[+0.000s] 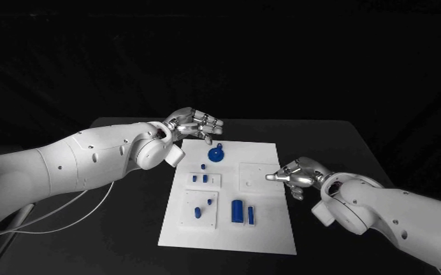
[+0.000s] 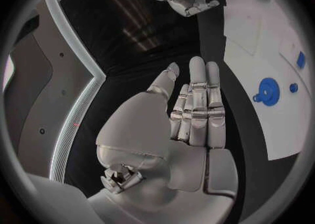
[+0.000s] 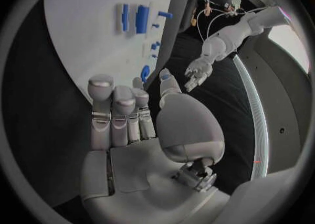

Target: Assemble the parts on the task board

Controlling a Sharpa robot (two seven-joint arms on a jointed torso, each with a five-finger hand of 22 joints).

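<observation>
Task board (image 1: 266, 227) lies flat on the black table (image 1: 120, 237).

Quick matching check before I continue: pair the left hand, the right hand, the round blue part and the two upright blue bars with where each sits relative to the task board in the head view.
Things:
1. left hand
2. right hand
3. round blue part
4. two upright blue bars

Places:
A. on the task board, towards its near end
B. at the board's far left corner, holding nothing
C. on the board's far part
D. at the board's right edge, holding nothing

Pairs: 1-B, 2-D, 3-C, 4-A
</observation>
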